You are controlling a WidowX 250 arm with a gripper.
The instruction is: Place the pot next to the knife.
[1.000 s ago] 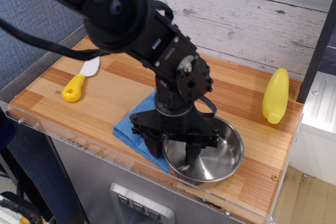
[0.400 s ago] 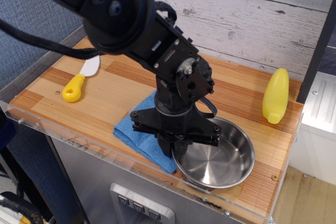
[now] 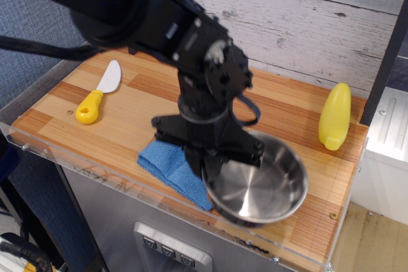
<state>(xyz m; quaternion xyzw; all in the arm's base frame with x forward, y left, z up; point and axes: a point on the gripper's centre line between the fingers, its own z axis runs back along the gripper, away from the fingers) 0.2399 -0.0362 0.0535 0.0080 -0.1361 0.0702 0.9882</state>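
The pot (image 3: 258,186), a shallow shiny steel pan, hangs tilted above the front right of the wooden table, blurred by motion. My gripper (image 3: 210,162) is shut on the pot's left rim, just above the right edge of the blue cloth (image 3: 171,165). The knife (image 3: 99,92), with a yellow handle and white blade, lies at the far left of the table, well apart from the pot. The pot's wire handle is not clear to see.
A yellow bottle (image 3: 335,116) lies at the right back of the table (image 3: 127,125). A plank wall stands behind. A clear plastic lip runs along the table's front edge. A white cabinet (image 3: 386,151) stands to the right.
My gripper shut on the pot's left rim and has lifted it off the table, tilting it. The arm has risen.
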